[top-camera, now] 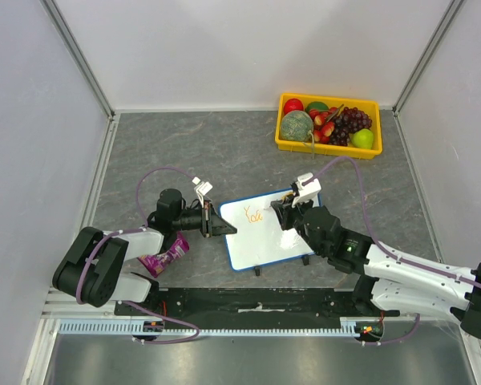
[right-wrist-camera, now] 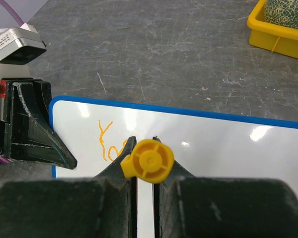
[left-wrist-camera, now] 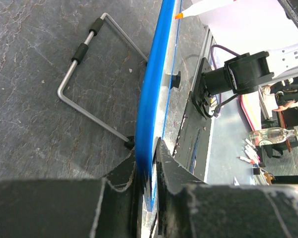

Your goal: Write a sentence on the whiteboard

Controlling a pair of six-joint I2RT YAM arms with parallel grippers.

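Note:
The whiteboard (top-camera: 268, 233), white with a blue frame, stands tilted at the table's middle. It shows edge-on in the left wrist view (left-wrist-camera: 156, 84) and face-on in the right wrist view (right-wrist-camera: 213, 144). My left gripper (top-camera: 211, 222) is shut on the board's left edge (left-wrist-camera: 149, 163). My right gripper (top-camera: 287, 210) is shut on an orange marker (right-wrist-camera: 148, 159), seen end-on, its tip hidden against the board. The sentence (top-camera: 254, 214) is only a few orange letters, about "Yo" (right-wrist-camera: 108, 143), at the board's upper left.
A yellow tray (top-camera: 329, 147) of toy fruit stands at the back right. A purple packet (top-camera: 164, 257) lies by the left arm. The board's wire stand (left-wrist-camera: 89, 84) rests on the grey table behind it.

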